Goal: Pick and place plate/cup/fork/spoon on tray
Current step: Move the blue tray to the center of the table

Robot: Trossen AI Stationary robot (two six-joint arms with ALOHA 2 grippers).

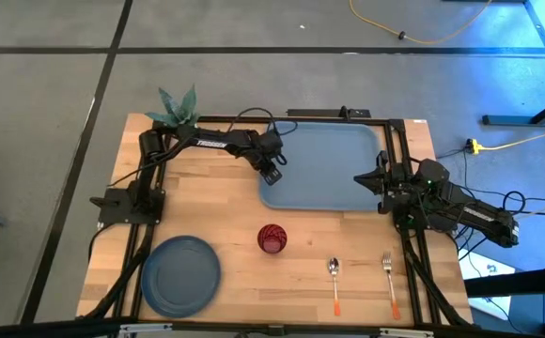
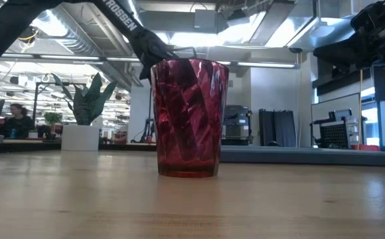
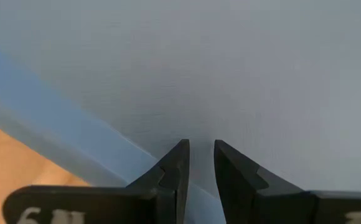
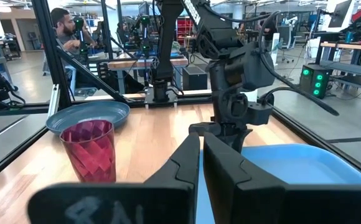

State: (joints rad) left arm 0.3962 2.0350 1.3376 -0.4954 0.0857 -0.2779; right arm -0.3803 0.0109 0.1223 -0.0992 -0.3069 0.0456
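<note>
Gleaming ribbed red cup (image 2: 189, 118) upright

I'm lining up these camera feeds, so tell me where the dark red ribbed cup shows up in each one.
High view: the dark red ribbed cup stands on the wood, just below the light blue rectangular tray.
Low view: centre, close up.
Left wrist view: not in it.
Right wrist view: lower left, before the grey-blue round plate.
Shared landmark: the tray.

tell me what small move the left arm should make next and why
Probably lift the left gripper off the light blue-grey rectangular plastic tray and swing toward the dark red ribbed cup. It hangs low over the tray's left edge holding nothing, and the cup stands closest on the wooden table.
</note>
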